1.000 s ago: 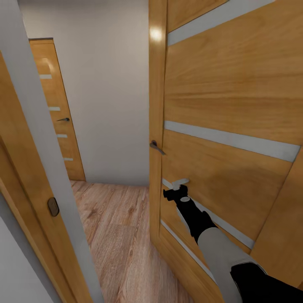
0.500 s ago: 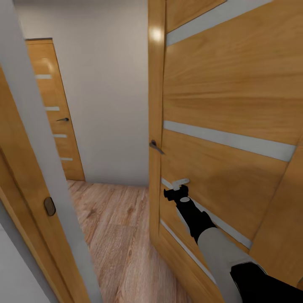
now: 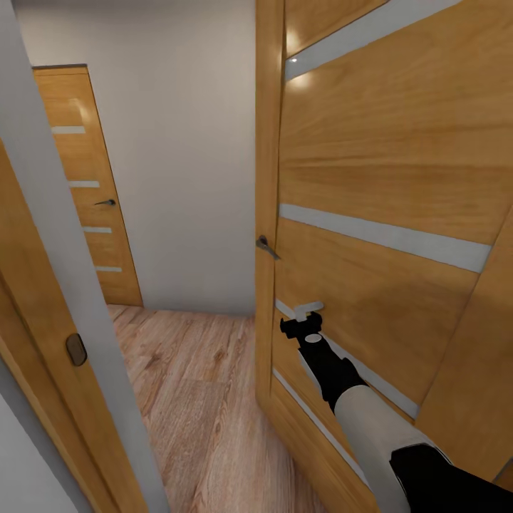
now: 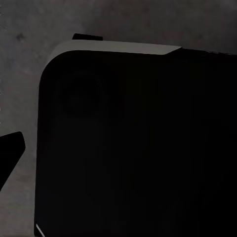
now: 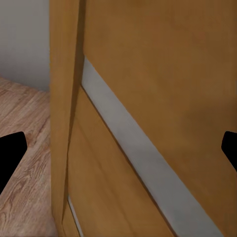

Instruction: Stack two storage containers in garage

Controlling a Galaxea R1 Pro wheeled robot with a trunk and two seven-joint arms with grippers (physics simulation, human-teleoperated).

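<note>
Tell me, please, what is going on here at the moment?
The robot is at a doorway. Its right arm reaches forward, the right end effector up against the open wooden door below the handle, holding nothing, fingers apart in the right wrist view. Beyond lies a hallway with wood-plank floor and a closed door. The left wrist view looks at a dark body.
</note>
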